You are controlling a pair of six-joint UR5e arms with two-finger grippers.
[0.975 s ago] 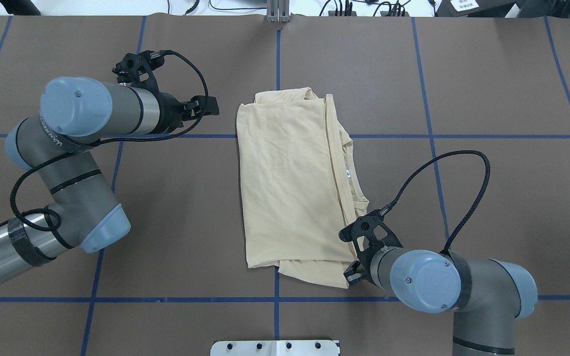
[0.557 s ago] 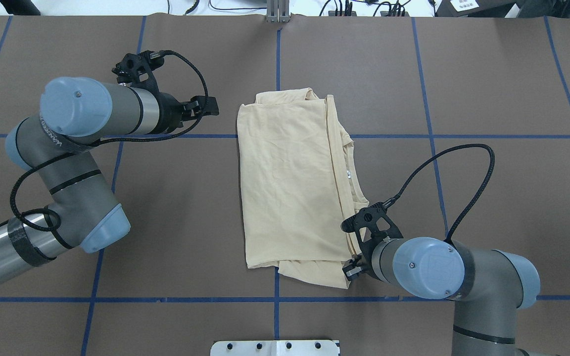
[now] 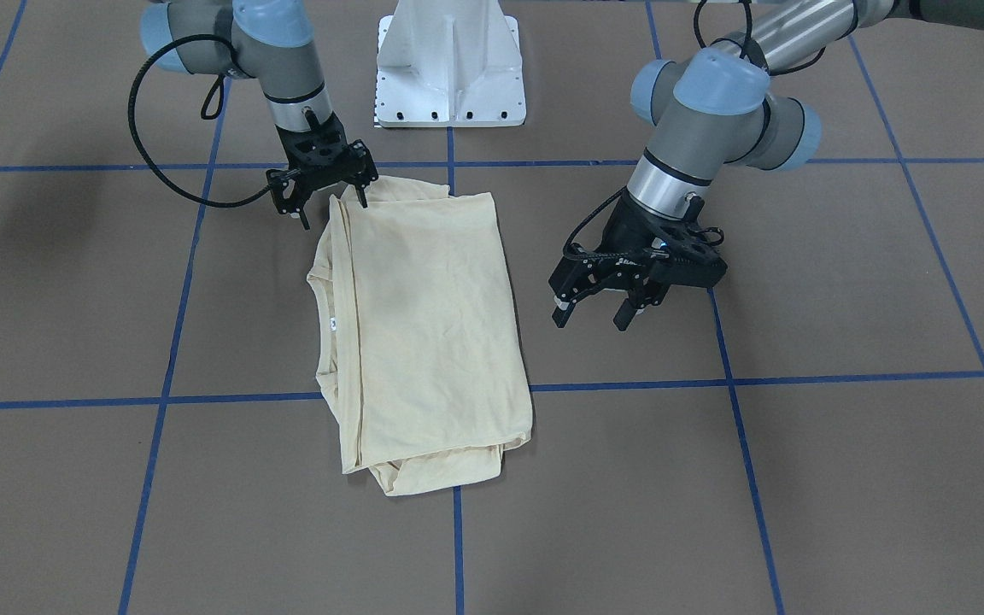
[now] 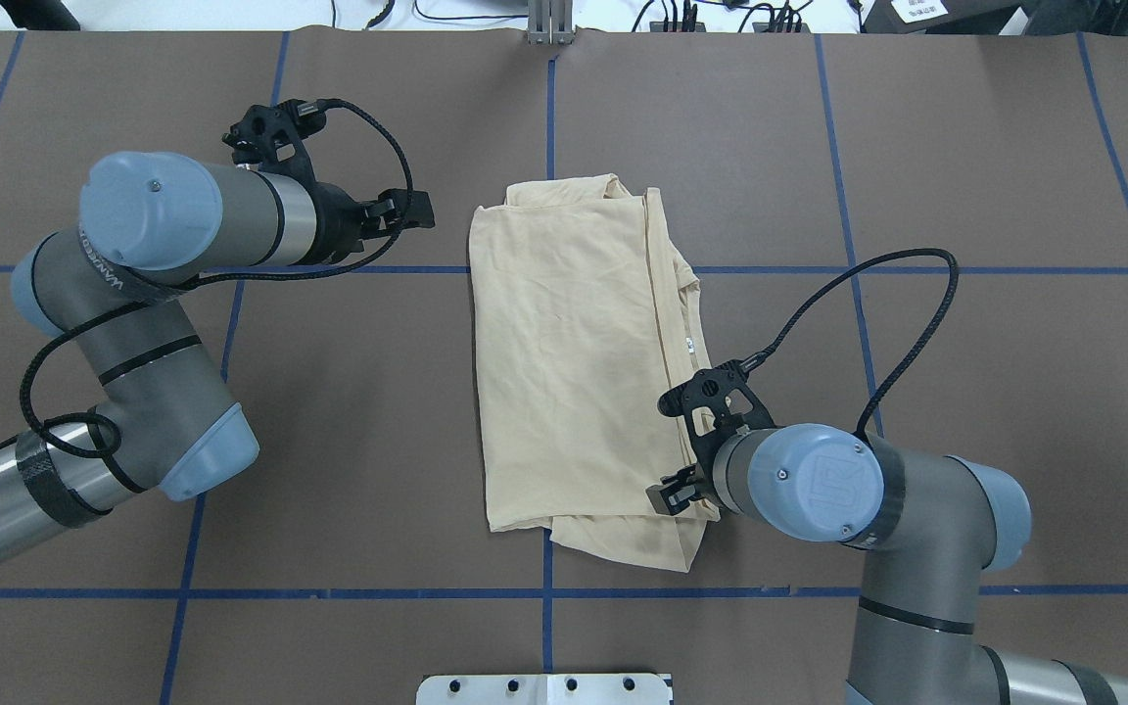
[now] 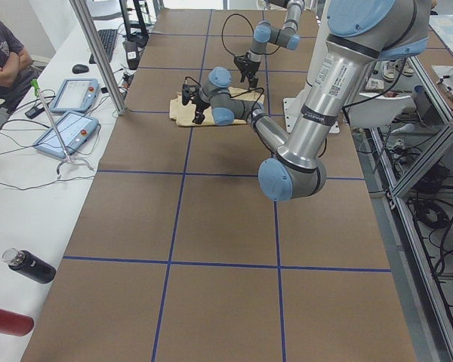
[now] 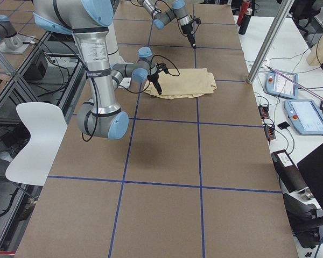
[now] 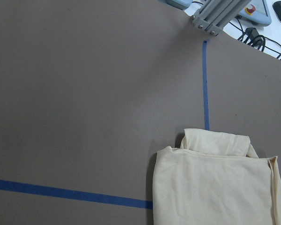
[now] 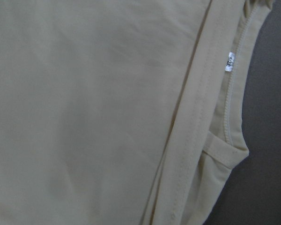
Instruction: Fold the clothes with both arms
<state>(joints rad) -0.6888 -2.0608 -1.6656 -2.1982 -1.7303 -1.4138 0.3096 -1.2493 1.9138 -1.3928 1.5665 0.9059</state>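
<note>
left gripper (image 3: 590,317), fingers spread wide and empty, is poised over the table (image 4: 916,147) near the far left corner of the folded cream shirt (image 4: 574,362), which lies flat at table centre. right gripper (image 3: 332,212), fingers likewise apart and gripping nothing, sits over the shirt's near right corner.

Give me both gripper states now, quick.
Left gripper: open, empty, off to the side of the shirt.
Right gripper: open, at a corner of the shirt, nothing clamped.
</note>
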